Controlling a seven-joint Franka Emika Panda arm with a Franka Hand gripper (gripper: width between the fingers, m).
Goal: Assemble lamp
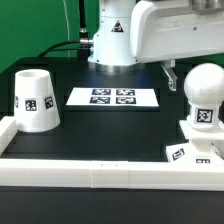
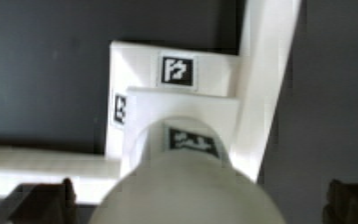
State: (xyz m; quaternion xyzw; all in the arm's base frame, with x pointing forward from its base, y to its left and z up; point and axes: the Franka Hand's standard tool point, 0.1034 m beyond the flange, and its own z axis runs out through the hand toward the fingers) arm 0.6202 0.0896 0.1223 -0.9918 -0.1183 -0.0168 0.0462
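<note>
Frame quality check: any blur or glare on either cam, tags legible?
Wrist view: soft overall; the bulb, nearest the lens, is blurred and its tag smeared, while the tag on the base is readable. Exterior view: sharper, even light, faint shadows; tags on the shade and the marker board are crisp, and the bulb's top is nearly washed out.

Bare table [image 1: 110, 130] open around the marker board [image 1: 113, 97]; shade [image 1: 35, 98] blocks the exterior view's left of it, bulb [image 1: 205, 90] on base [image 1: 195, 148] the right, rail [image 1: 100, 172] in front.
</note>
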